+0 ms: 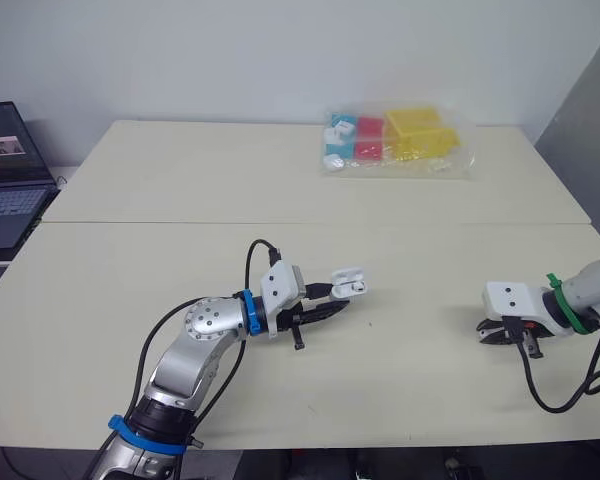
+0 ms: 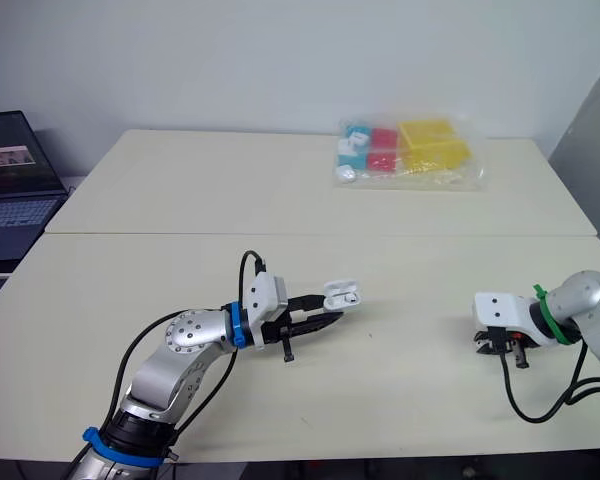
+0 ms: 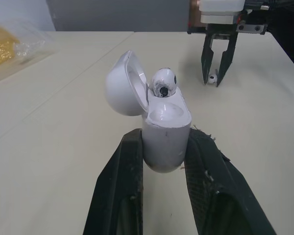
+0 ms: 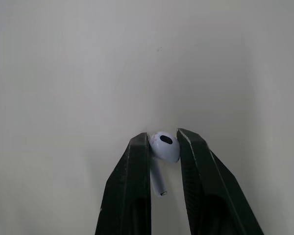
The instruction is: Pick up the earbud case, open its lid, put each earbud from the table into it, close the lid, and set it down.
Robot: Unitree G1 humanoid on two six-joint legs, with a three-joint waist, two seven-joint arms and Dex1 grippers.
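Left gripper (image 3: 165,142): jaws clamped on the lower body of the earbud case (image 3: 166,129), one on each flank, below the hinge. The case is held just above the bench (image 1: 180,200), about midway along it and towards its near edge. The lid (image 3: 125,83) stands open, tipped back to one side. One earbud (image 3: 162,83) sits in its well; the adjoining well (image 3: 166,113) is vacant. Right gripper (image 4: 163,138): jaws drawn in on the bulb of the second earbud (image 4: 165,147), apparently touching it on both sides. It lies on the bench towards the right end, near the near edge, well apart from the case. Assessment: both items are judged light, rigid, glossy plastic and therefore slippery. The rounded bulb may squirt out under a hard pinch, so moderate pressure across its widest part is advised, with the stem left free for entry into the well. The case is best held by its flat flanks as at present, keeping load off the lid and hinge, the likeliest weak point.
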